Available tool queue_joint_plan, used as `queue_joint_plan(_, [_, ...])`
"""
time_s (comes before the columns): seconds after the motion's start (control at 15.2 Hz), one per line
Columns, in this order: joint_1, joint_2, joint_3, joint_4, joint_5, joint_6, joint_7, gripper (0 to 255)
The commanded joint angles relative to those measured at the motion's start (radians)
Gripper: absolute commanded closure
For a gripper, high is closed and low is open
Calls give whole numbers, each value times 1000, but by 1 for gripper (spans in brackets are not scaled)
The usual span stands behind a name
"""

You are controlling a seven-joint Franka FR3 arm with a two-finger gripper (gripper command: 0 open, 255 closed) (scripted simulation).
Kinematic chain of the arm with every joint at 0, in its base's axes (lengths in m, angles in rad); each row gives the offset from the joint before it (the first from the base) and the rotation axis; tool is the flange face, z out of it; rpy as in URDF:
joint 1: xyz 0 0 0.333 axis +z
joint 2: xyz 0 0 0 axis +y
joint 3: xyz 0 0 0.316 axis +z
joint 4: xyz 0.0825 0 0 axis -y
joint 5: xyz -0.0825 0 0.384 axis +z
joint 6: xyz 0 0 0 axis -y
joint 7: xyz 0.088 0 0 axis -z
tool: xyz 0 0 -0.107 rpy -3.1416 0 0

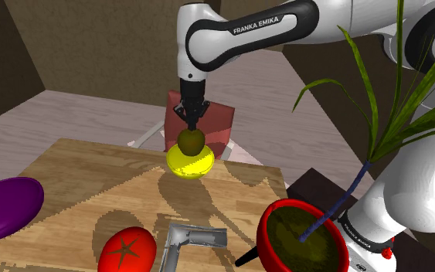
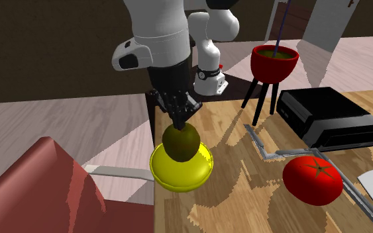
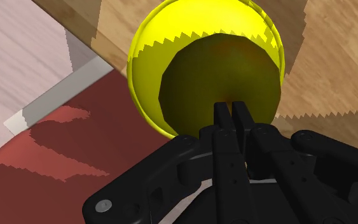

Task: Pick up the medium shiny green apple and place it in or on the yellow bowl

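The green apple [image 1: 191, 142] looks dark olive and sits low over the yellow bowl [image 1: 178, 164], its underside inside the rim. I cannot tell whether it rests on the bowl. My gripper [image 1: 192, 124] points straight down at the apple's top. Seen from the wrist, the gripper [image 3: 230, 112] has its two fingers almost together, pinched on the very top of the apple [image 3: 203, 79], with the bowl [image 3: 147, 70] ringing it. From the second exterior view the gripper [image 2: 180, 123] touches the apple [image 2: 180, 142] above the bowl [image 2: 178, 173], which stands at the table's edge.
A red tomato [image 1: 127, 250], a purple eggplant [image 1: 5, 207] and a grey metal angle piece [image 1: 186, 239] lie on the wooden table [image 1: 69, 166]. A red plant pot [image 1: 299, 236] stands on its stand. A dark red seat [image 2: 39, 188] borders the table; a black box [image 2: 327, 117] lies farther along.
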Motion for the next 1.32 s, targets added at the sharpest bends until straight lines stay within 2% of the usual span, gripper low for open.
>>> queue_joint_plan(0.0, [0,0,0,0,0,0,0,255])
queue_joint_plan(0.07, [0,0,0,0,0,0,0,255])
queue_joint_plan(0.13, [0,0,0,0,0,0,0,0])
queue_joint_plan(0.46, [0,0,0,0,0,0,0,0])
queue_joint_plan(0.73, [-3,-14,0,110,4,-123,-3,0])
queue_joint_plan(1.25, [-3,-14,0,109,4,-123,-3,0])
